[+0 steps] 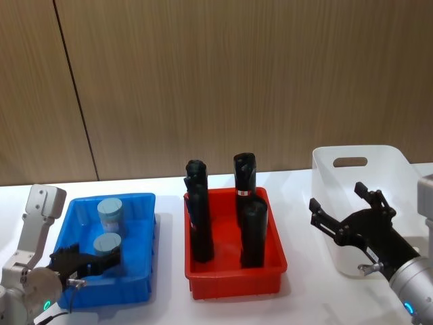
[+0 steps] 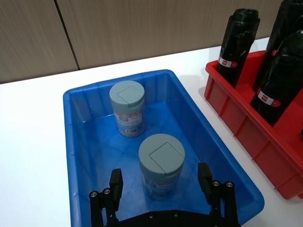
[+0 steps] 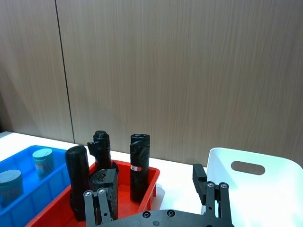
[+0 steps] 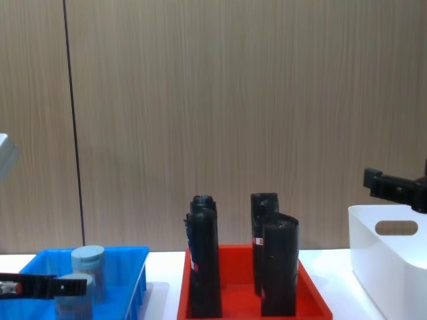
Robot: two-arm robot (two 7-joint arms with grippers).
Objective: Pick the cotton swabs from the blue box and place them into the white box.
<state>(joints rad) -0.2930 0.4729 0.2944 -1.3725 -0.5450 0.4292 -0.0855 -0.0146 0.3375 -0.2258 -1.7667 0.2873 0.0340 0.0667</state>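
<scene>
Now | left gripper (image 2: pixel 160 180) hung open in the blue box (image 2: pixel 80 142), fingers either side of near swab jar (image 2: pixel 161 163) | far swab jar (image 2: pixel 128 108) stood by that box's back wall | right gripper (image 1: pixel 340 200) was open, well right of the blue box | risk was an off-centre squeeze tipping the near jar.

**Head view:** sitting high, looking forward and down at the table (image 1: pixel 169 308). It is taking in the blue box (image 1: pixel 115 198), red tray (image 1: pixel 233 283) and white box (image 1: pixel 396 162) in a row, with the left gripper (image 1: pixel 101 261) and right gripper (image 1: pixel 337 195) at the lower corners.

**Chest view:** sitting low, looking level across the same three containers toward the wood wall (image 4: pixel 233 100).

**Left wrist view:** riding just behind the left gripper's spread fingers (image 2: pixel 115 182), looking closely down into the blue box ahead of them and catching the red tray off to one side.

**Right wrist view:** riding behind the right gripper's spread fingers (image 3: pixel 201 177), looking forward over them. It is sharing the red tray and white box with the other views, with the blue box farther off.
</scene>
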